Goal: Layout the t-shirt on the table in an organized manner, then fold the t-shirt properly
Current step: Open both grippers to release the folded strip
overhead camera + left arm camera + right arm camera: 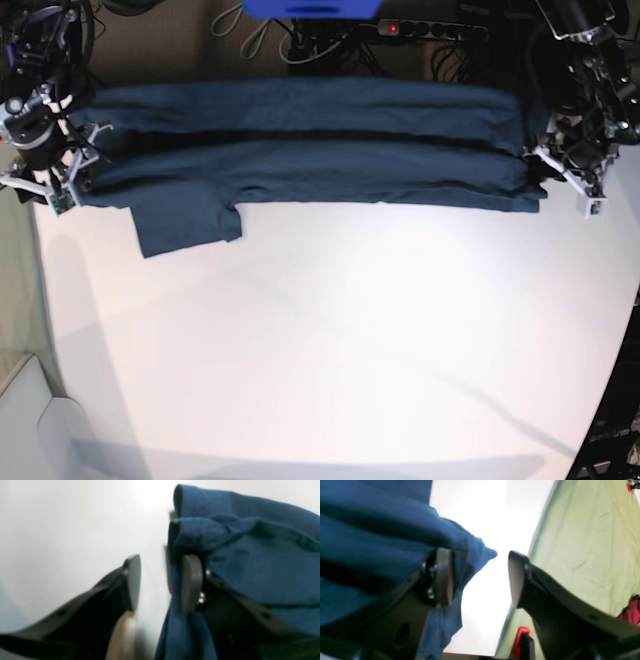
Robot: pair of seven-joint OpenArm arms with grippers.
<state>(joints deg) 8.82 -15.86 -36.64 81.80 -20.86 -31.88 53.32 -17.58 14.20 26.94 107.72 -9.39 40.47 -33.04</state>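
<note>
Across the far edge of the table (330, 340) the t-shirt (300, 150) lies as a long, narrow band folded lengthwise into stacked layers, one sleeve (185, 225) poking out toward the near side; probably the long folds are done and the ends come next. An arm stands at each short end, which suits carrying both ends evenly. The right gripper (480, 577) has its jaws apart, clamping nothing, with cloth bunched behind one pad (443, 576). The left gripper (161, 582) is likewise spread with bare table in the gap, the shirt's folded edge draped against the outside of one finger (191, 582), apparently just let go.
</note>
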